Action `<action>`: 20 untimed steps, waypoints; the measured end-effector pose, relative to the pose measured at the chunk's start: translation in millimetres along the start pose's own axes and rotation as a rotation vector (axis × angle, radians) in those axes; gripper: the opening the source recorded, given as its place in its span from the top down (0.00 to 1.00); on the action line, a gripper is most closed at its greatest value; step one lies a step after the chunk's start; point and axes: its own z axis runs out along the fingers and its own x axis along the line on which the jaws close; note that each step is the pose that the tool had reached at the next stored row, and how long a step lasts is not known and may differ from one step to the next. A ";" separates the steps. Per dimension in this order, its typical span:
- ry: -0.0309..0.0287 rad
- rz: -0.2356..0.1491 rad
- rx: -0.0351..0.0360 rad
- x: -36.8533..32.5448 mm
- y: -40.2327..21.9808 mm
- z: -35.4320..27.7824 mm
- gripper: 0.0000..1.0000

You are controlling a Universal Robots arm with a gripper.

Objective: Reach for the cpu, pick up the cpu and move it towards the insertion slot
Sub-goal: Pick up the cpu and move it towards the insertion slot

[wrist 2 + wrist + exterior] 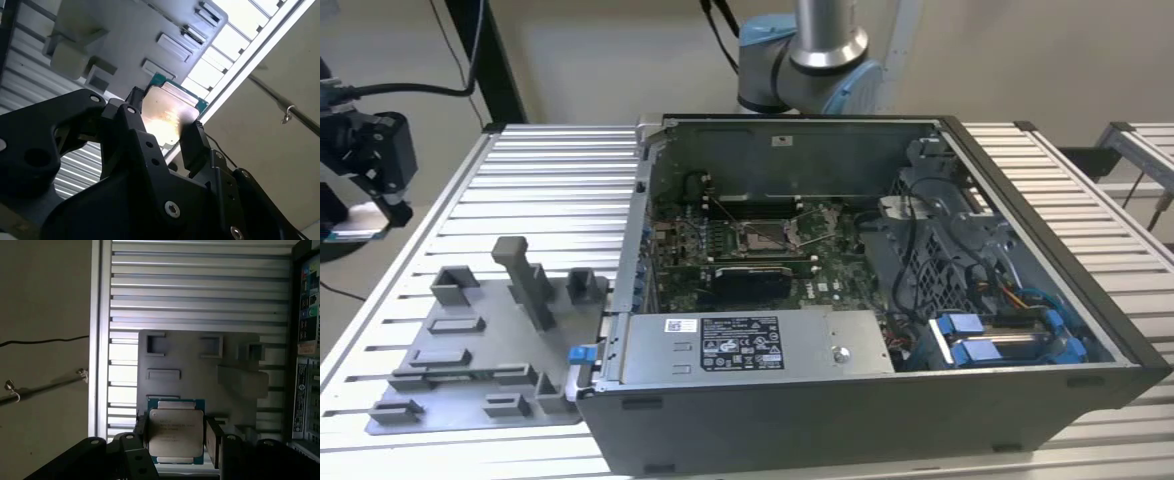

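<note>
Table [200,290]: first wrist view shows claw [178,436] gripping cpu [175,424]; exterior view, insertion slot [765,236].

Cpu [176,432] lid: silvery metal, glaring bright in the second wrist view, with a green board rim. Gripper [177,439]: matt black with shiny screw heads. The computer case [854,420] is dark painted metal. Beside it, a matt grey plastic fixture plate [494,350] sits on the ribbed, satin aluminium table [547,180].

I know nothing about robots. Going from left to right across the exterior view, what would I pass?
Gripper, its jaws shut on the cpu → grey fixture plate → insertion slot → blue drive brackets.
</note>
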 end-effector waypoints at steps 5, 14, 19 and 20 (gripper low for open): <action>0.0003 0.000 0.0000 -12.3 -0.1 0.0 1.00; 0.0043 0.000 -0.0001 -41.0 -0.5 -0.1 1.00; 0.0077 0.000 -0.0001 -57.5 -0.7 -0.1 1.00; 0.0084 0.000 -0.0002 -60.9 -0.7 -0.1 1.00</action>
